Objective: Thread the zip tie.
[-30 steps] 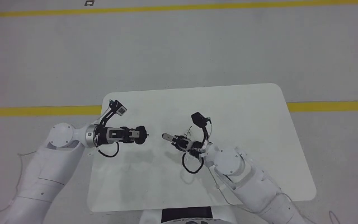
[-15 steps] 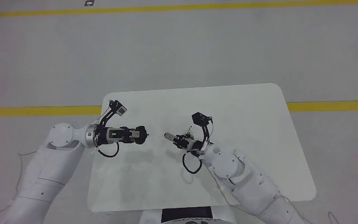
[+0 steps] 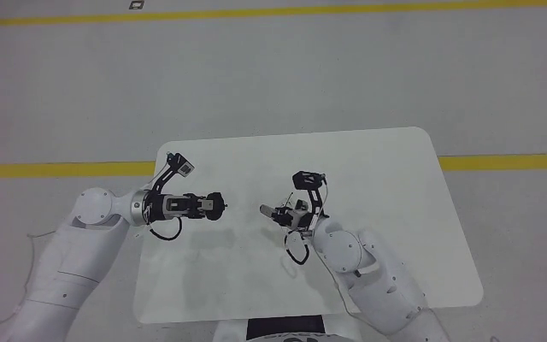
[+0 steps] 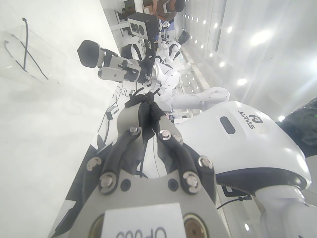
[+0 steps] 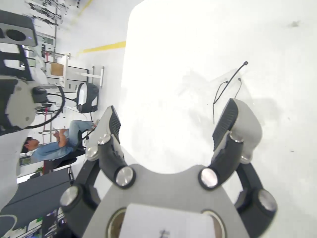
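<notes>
Left gripper (image 4: 148,115) pinching a bunched black plastic strap (image 4: 148,100) | right gripper (image 5: 172,106) spread wide, empty, near thin black zip ties (image 5: 229,82) lying on white table (image 5: 198,25) | risk: floppy tail misses the head slot

A black zip tie (image 4: 142,99) sits pinched in the left claw (image 4: 148,111), spare ties (image 5: 230,82) crossed on the table (image 5: 198,38).

Overhead top view, close wrist views, sharing table (image 3: 385,171)
</notes>
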